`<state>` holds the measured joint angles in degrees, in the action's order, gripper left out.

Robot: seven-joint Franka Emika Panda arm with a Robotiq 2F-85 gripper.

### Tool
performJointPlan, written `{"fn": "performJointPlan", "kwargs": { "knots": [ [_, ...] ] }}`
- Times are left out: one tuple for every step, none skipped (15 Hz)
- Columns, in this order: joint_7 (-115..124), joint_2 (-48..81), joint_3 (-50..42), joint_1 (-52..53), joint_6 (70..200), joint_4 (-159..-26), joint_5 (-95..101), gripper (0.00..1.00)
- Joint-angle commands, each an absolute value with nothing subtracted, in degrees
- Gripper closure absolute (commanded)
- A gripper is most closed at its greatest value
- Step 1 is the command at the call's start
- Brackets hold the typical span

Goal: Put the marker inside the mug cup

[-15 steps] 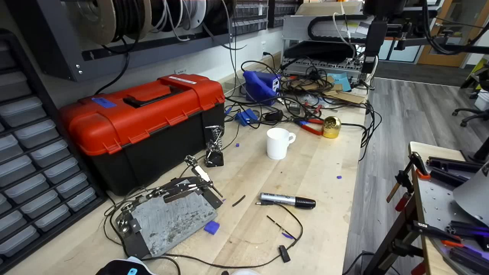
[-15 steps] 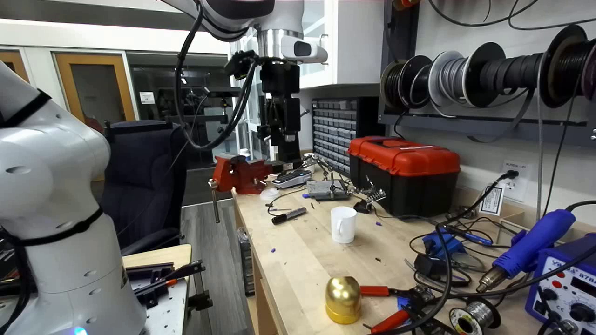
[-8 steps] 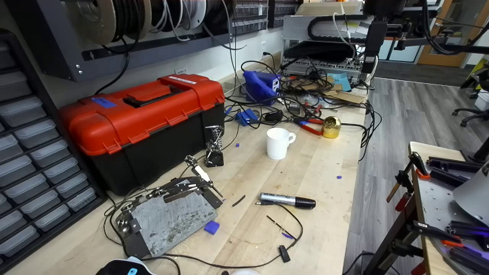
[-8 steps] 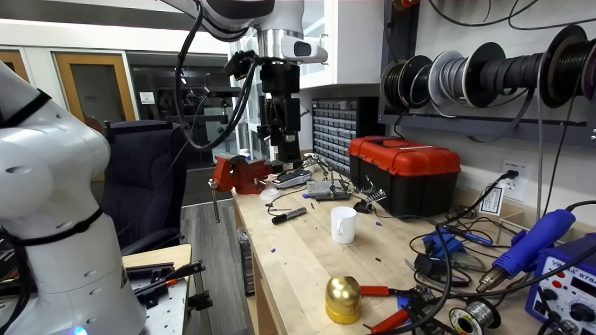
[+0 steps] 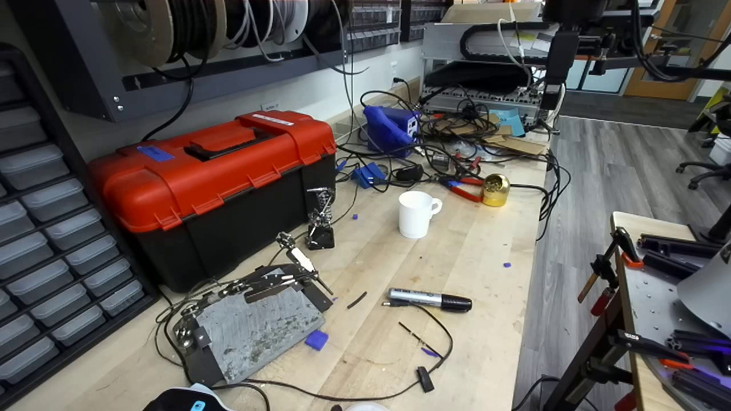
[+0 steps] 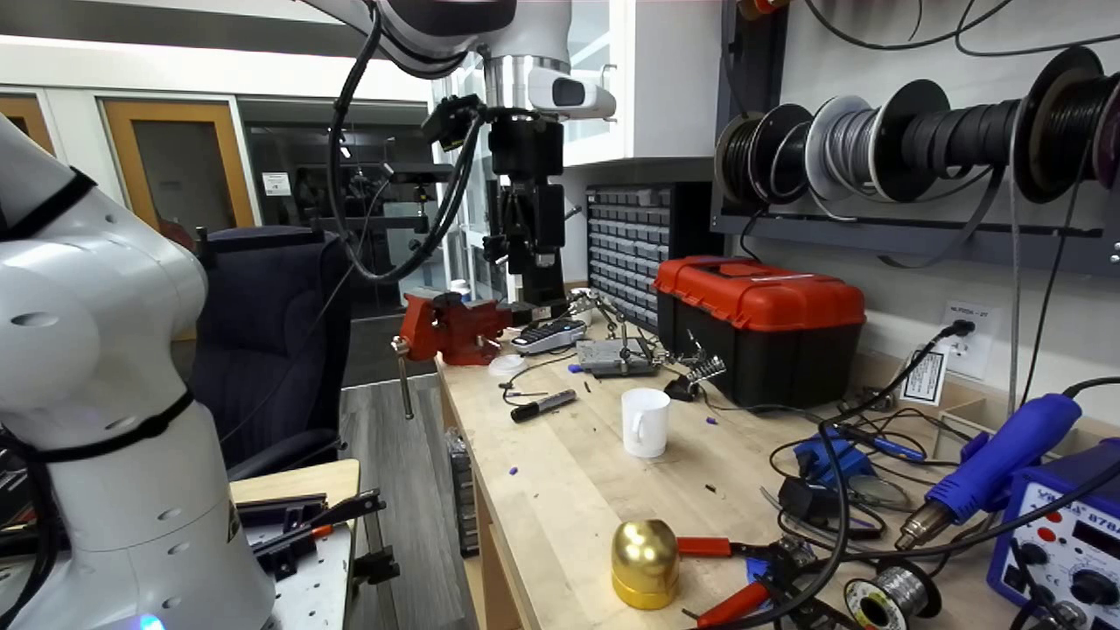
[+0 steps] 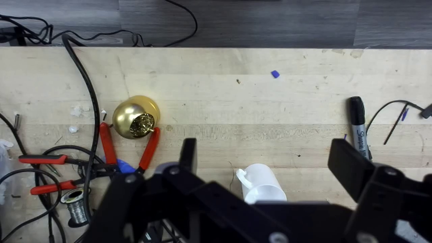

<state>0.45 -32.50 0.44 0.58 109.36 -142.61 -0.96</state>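
Tool [image 7: 264,152] is hanging high over the counter [image 5: 468,245], jaws standing wide apart and holding nothing, presumably leaving room for the marker [image 5: 429,299], which is lying flat on the counter. Mug [image 5: 414,216] is standing upright, mouth up, likely for receiving it.

In the wrist view, you can read "Sharpie" on the marker [image 7: 359,130]. In an exterior view, you see "878" on the blue device [image 6: 1063,551]; the writing on the wall socket [image 6: 984,348] is too small.

White mug [image 5: 414,216], black-and-grey marker [image 5: 429,299]
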Motion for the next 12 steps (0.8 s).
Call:
{"fn": "performJointPlan", "kwargs": {
  "knots": [
    [-4.1,-35.8,-1.4,0.7,105.1,-145.0,-0.4,0.00],
    [-4.4,-35.9,-1.6,0.7,105.1,-145.0,-0.4,0.00],
    [-4.5,-36.0,-1.7,0.7,105.4,-145.1,-0.6,0.00],
    [-4.4,-36.0,-1.7,0.7,105.5,-145.1,-0.5,0.00],
    [-4.4,-35.8,-1.7,0.7,105.4,-145.0,-0.6,0.00],
    [-5.3,-35.8,-1.9,0.7,104.5,-145.1,-0.5,0.00],
    [-6.5,-36.0,-2.3,0.6,103.4,-145.2,-0.3,0.00],
    [-7.5,-36.2,-2.6,0.5,102.6,-145.4,-0.1,0.00],
    [-8.2,-36.2,-3.0,0.4,101.8,-145.4,-0.1,0.00],
    [-8.8,-36.1,-3.1,0.4,101.3,-145.5,-0.1,0.00],
    [-9.1,-36.2,-3.3,0.3,100.9,-145.5,0.1,0.00],
    [-9.5,-36.2,-3.4,0.3,100.3,-145.4,0.1,0.00]
  ]
}}
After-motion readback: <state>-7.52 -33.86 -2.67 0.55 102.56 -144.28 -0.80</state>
